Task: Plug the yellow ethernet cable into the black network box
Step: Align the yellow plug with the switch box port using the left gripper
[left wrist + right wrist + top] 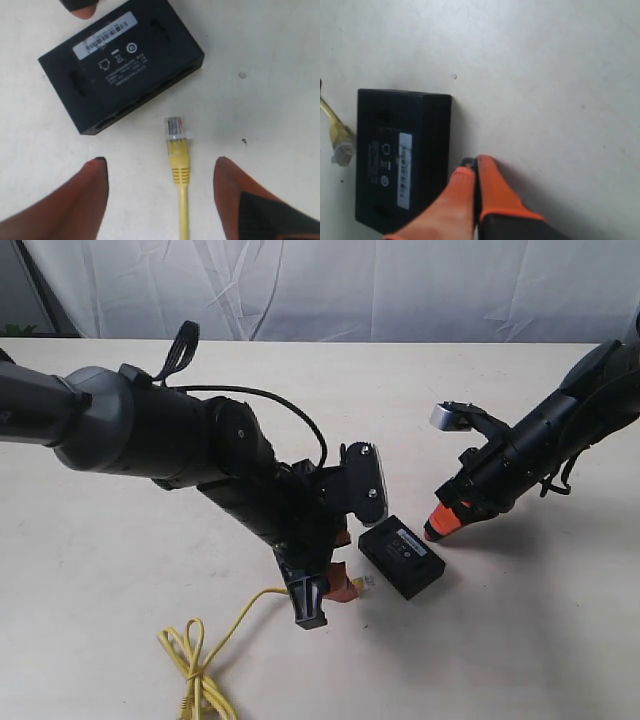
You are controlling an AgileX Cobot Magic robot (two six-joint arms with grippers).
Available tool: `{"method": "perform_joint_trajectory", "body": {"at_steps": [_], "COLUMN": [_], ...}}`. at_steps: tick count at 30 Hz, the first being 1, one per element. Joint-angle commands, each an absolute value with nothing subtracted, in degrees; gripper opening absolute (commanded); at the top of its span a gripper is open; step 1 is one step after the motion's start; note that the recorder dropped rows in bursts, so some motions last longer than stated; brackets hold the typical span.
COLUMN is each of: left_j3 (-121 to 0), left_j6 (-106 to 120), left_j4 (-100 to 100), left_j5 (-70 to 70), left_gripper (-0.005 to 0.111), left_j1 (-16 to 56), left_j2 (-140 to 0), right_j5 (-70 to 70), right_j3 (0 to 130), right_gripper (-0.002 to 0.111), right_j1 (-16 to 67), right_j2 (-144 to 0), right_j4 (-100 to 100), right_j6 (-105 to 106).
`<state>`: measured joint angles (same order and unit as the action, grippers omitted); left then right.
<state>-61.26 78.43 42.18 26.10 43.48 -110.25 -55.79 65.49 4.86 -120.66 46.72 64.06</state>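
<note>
Cable: we see a thin, bright yellow ethernet cable (195, 660) lying on the worktop. Its loose loops are bunched at the near edge of the exterior view, and one strand runs up from them under the left arm.
Plug: the cable's small clear plastic plug (175, 127) lies flat and points at the port side of the box. It is just short of the box and does not touch it.
Box: the small, flat, rectangular black network box (402, 557) of plastic rests near the middle of the worktop, between the two arms. A white label (105, 35) faces up, and the row of ports faces the plug.
Left tool: the left tool (161, 164) has its orange fingers (92, 192) spread wide. The cable end lies loose on the worktop between them, and we see neither finger touching it.
Right tool: the right tool (471, 166) has its orange fingers pressed together with nothing between them. Its tips are just beside the box's far wall, opposite the ports; we cannot tell whether they touch it.
Worktop: a pale, matte, flat worktop (100, 570) carries the box and the cable.
</note>
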Motion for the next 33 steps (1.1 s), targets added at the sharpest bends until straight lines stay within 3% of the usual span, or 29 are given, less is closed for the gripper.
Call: {"method": "perform_joint_trajectory", "body": {"at_steps": [1, 10, 16, 29, 31, 33], "left_j3": [-61.0, -61.0, -61.0, -61.0, -61.0, -61.0], "left_j6": [80.0, 79.9, 79.9, 79.4, 79.4, 79.4], "left_j4": [44.4, 45.8, 45.8, 44.1, 44.1, 43.9], "left_j5": [26.9, 25.6, 25.6, 28.9, 28.8, 28.5], "left_gripper": [0.059, 0.058, 0.040, 0.039, 0.034, 0.019], "left_j1": [43.5, 43.5, 43.5, 43.5, 43.5, 43.5], "left_j2": [-112.0, -113.9, -115.0, -115.4, -115.4, -115.4], "right_j5": [-55.6, -55.6, -55.5, -55.7, -55.7, -55.7], "right_j3": [65.4, 65.4, 65.4, 65.4, 65.4, 65.4], "right_gripper": [-0.001, -0.001, -0.001, -0.001, -0.001, -0.001], "right_j1": [4.8, 4.8, 4.8, 4.8, 4.8, 4.8], "right_j2": [-120.5, -120.5, -120.5, -120.5, -120.5, -120.5], "right_j4": [46.8, 46.8, 46.8, 46.8, 46.8, 46.8], "right_j6": [64.6, 64.6, 64.6, 64.6, 64.6, 64.6]}}
